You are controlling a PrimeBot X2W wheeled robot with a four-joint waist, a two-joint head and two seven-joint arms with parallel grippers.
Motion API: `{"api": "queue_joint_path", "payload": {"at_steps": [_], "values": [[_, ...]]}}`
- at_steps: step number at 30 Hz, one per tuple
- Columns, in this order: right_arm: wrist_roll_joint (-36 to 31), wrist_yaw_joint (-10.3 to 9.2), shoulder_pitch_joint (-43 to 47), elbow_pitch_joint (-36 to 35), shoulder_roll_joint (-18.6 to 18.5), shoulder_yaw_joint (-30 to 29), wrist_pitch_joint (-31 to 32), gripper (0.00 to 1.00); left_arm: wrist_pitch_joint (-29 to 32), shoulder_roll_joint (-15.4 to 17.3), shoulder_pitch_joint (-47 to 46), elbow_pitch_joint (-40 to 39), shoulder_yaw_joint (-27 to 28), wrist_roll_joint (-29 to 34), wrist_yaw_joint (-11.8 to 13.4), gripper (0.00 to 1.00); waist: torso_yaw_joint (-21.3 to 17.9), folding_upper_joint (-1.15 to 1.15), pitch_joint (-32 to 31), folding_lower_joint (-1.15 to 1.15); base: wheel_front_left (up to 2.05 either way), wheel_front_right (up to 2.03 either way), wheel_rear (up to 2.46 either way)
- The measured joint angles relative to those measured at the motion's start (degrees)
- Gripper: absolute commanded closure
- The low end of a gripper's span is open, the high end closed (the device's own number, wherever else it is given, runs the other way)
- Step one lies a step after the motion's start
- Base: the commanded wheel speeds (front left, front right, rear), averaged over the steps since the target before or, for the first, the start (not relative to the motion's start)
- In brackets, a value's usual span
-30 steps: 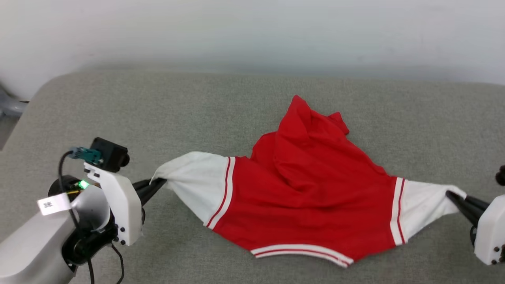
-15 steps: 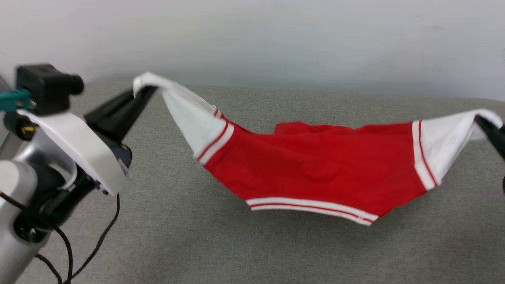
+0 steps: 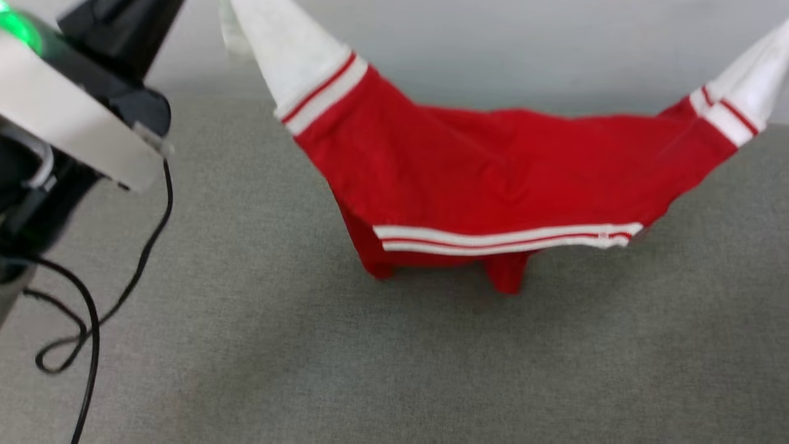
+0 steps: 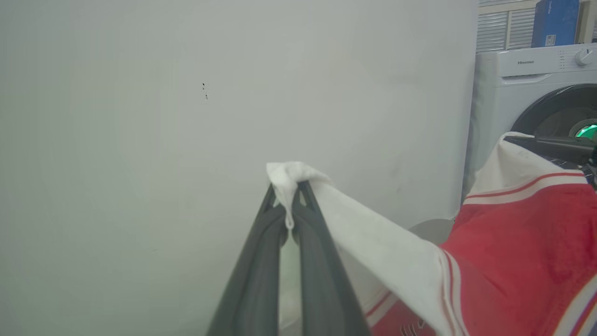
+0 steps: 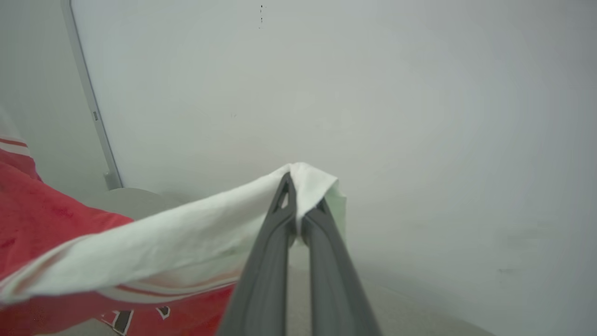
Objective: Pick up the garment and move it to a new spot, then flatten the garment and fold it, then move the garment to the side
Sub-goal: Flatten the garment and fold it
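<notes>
Both claws are clamping the shirt [image 3: 493,179] by its sleeves: left claw [image 4: 289,193], right claw [image 5: 301,191]. It is hanging across the head view's upper half, over the grey cushion [image 3: 370,370]. Lifting seems underway; placing, flattening and folding are pending.

The garment [image 3: 493,179] is being held slung between 2 grippers, above padded surface [image 3: 394,370], w/ wall [image 3: 524,55] behind. Left sleeve is being pinched by left gripper [image 4: 290,186], right sleeve by right gripper [image 5: 298,184]; middle is sagging lowest. A washer [image 4: 527,93] is being shown beyond right sleeve.
</notes>
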Motion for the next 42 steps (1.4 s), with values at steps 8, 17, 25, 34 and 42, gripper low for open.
{"api": "queue_joint_path", "payload": {"at_steps": [8, 17, 25, 34, 42], "values": [[-3.75, 0.0, -19.53, 6.91, 1.3, 3.64, 1.05, 1.0, 1.18, -5.11, -17.09, 9.89, 1.14, 1.52, -3.18, 1.0, -0.06, 0.0, 7.79, 0.0, 0.0, 0.0, 0.0], [-11.11, 0.0, -46.04, 23.08, 5.15, 8.36, -1.37, 1.0, 1.23, -10.03, -35.76, 24.4, 0.99, 4.65, -6.09, 1.0, -0.59, 0.0, 17.89, 0.01, 0.0, 0.0, 0.0], [-16.62, 0.0, -65.5, 41.22, 8.34, 12.72, -7.83, 1.0, -1.88, -13.69, -48.84, 38.16, 0.54, 6.94, -7.87, 1.0, -1.24, 0.0, 24.0, 0.01, 0.0, 0.0, 0.0], [-14.9, 0.01, -66.37, 51.49, 10.94, 15.82, -15.64, 1.0, -7.25, -14.3, -46.73, 43.47, -1.92, 6.95, -8.62, 1.0, -1.7, 0.0, 25.78, 0.01, 0.0, 0.0, 0.0], [-10.22, 0.0, -55.47, 54.76, 11.55, 20.43, -22.68, 1.0, -14.03, -12.69, -34.56, 43.37, -4.36, 4.83, -8.83, 1.0, -2.07, 0.0, 23.37, 0.01, 0.0, 0.0, 0.0]]}}
